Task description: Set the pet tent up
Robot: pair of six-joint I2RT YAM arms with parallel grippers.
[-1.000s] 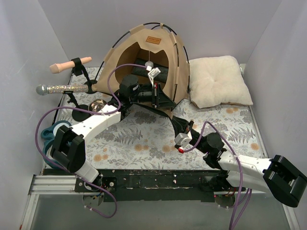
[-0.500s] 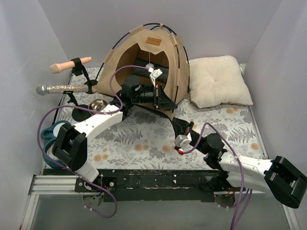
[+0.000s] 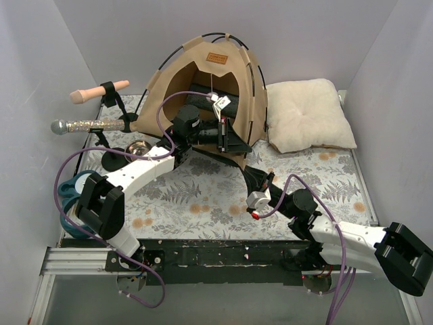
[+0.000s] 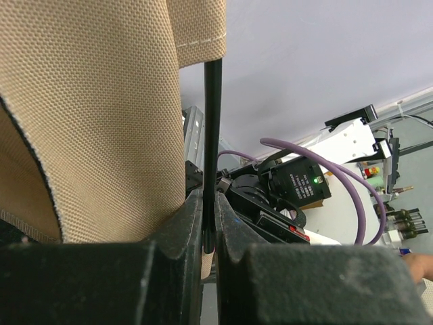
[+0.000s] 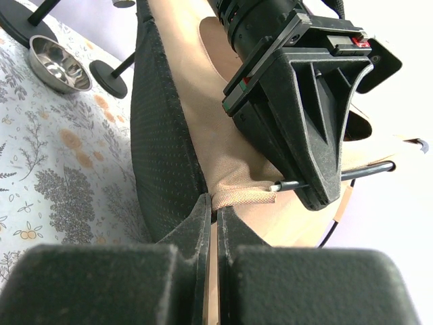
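The tent (image 3: 203, 68) is standing at the table's (image 3: 203, 196) back, doorway facing the arms. The left fingers (image 4: 179, 230) are pinching its pole (image 4: 212, 135), the right fingers (image 5: 196, 227) are pinching the tan corner tab (image 5: 243, 196), and the pole's tip is lying just beside that tab, pointing toward it.

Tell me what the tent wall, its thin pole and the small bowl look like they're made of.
The tent wall looks like coarse woven tan canvas, matte; the weave and stitched hem show. The pole is smooth, glossy black, likely fibreglass or plastic; I cannot tell which. The bowl looks like polished steel, with mirror-like reflections.
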